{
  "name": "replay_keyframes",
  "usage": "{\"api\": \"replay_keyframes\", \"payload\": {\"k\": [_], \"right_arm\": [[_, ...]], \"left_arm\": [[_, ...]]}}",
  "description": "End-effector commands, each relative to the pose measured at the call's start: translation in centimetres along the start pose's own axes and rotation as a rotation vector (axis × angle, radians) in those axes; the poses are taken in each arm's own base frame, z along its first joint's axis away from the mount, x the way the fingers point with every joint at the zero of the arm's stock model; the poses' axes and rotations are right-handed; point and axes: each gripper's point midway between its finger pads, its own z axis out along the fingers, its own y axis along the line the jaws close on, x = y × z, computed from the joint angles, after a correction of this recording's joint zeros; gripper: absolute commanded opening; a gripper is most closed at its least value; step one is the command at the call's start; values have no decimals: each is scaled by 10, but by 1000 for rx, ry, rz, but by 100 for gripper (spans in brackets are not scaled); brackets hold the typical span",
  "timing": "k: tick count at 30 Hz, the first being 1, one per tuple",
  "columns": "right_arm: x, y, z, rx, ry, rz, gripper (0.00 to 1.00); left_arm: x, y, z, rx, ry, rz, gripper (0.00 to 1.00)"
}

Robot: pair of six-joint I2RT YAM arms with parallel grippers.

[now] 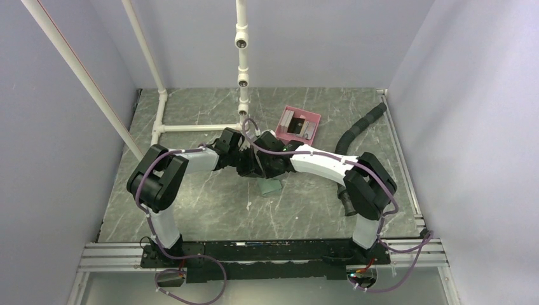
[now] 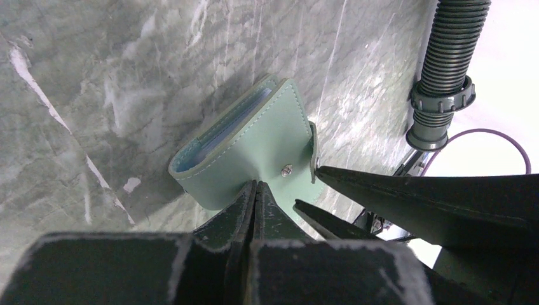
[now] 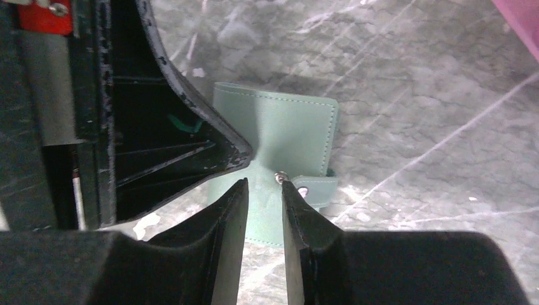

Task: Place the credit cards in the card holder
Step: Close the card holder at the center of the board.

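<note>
1. The wallet [image 3: 286,127] lies on the table [image 1: 210,203] in the middle, under the place where my two arms meet. Its cover is shut or nearly so, with a sliver of light blue lining showing along one edge in the left wrist view. The snap tab [image 3: 318,188] hangs loose at the side, unfastened.
2. My left pincer [image 2: 255,187] has its fingers pressed together right at the wallet's near edge. I cannot tell whether they nip the cover or only touch it.
3. My right pincer [image 3: 264,190] is parted a little, empty, its tips just over the wallet beside the metal stud.
4. The cards [image 1: 295,121] sit in the pink tray [image 1: 304,110] farther back, well apart from the wallet. I hold none.
5. By my reckoning the task is barely begun: the wallet has to be opened and held, then each card fetched and slid in.
</note>
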Motion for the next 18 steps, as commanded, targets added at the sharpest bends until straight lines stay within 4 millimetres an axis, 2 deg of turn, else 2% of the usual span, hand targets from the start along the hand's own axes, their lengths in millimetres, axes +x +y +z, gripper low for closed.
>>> {"api": "replay_keyframes", "payload": {"k": [1, 9, 12, 16, 18], "right_arm": [[-8, -17, -8, 139, -30, -36, 29], [-4, -19, -6, 189, -27, -60, 29], [-5, -18, -6, 183, -30, -60, 23], [-5, -18, -5, 190, -28, -61, 20], [-6, -18, -5, 188, -31, -61, 12]], "left_arm": [[0, 6, 5, -11, -11, 1, 3], [0, 5, 4, -9, -11, 0, 3], [0, 5, 3, -10, -13, 1, 3], [1, 5, 3, -11, -13, 1, 3], [1, 5, 2, -10, -14, 3, 3]]}}
